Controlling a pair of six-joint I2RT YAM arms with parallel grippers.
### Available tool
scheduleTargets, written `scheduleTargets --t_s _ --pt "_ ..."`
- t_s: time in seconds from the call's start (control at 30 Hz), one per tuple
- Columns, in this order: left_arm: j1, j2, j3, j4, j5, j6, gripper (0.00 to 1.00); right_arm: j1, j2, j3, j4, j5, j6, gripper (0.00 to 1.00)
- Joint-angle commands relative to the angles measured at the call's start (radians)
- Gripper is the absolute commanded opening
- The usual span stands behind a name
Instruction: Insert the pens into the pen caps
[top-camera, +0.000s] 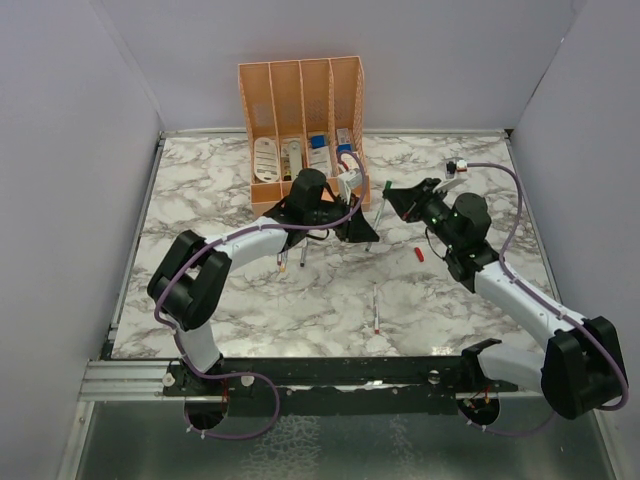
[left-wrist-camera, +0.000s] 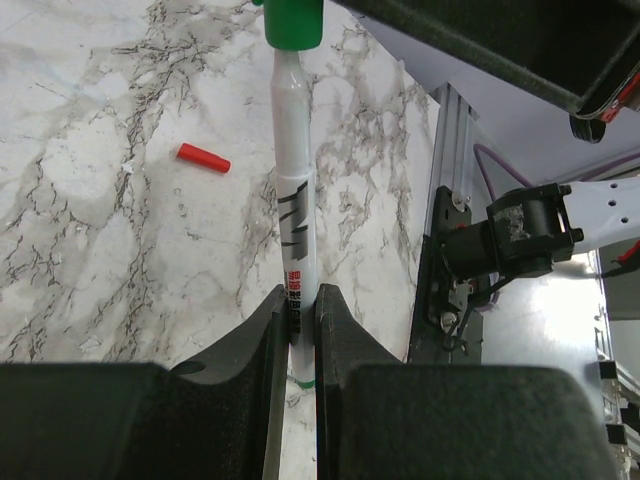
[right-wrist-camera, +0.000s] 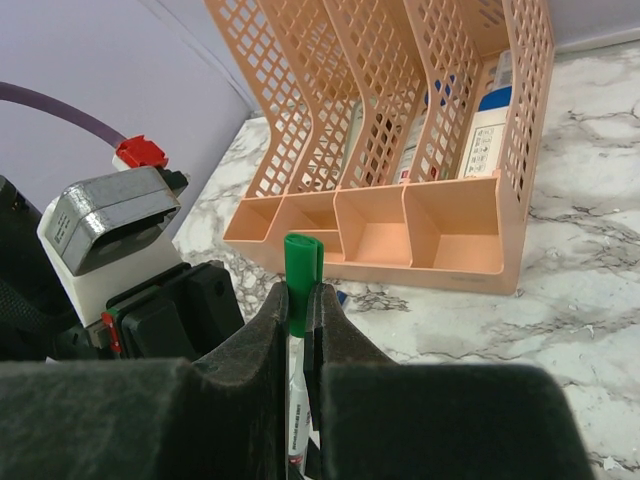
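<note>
The orange organiser (top-camera: 300, 85) holds white and blue items (top-camera: 318, 150) in its four compartments. Before its right end, the left hand (left-wrist-camera: 300, 305) is clamped on a silver-grey pen (left-wrist-camera: 296, 190) with unreadable black and red print; the right hand (right-wrist-camera: 298, 300) is clamped on its green cap (right-wrist-camera: 298, 262). A red cap (top-camera: 418, 253) lies further right of the organiser.

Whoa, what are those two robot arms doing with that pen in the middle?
They are capping a pen together. The left arm has its jaws pinched on one end of a silver pen. The right arm has its jaws squeezed on the green cap at the other end. The cap looks pushed on, though how fully is hard to tell. A red cap and another pen lie loose on the marble table.
</note>
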Motion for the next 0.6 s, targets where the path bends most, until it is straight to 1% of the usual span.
scheduleTargets --t_s 0.0,0.33,0.57 --pt "0.003 0.001 0.04 0.036 -0.01 0.001 0.0 0.018 0.03 -0.012 0.009 -0.043 -0.02 0.01" --pt "0.021 -0.043 0.013 0.059 -0.059 0.0 0.0 0.023 0.023 -0.004 -0.024 -0.025 -0.057 0.01" --pt "0.037 -0.044 0.016 0.101 -0.069 -0.027 0.0 0.028 0.05 0.005 -0.022 -0.043 -0.056 0.01"
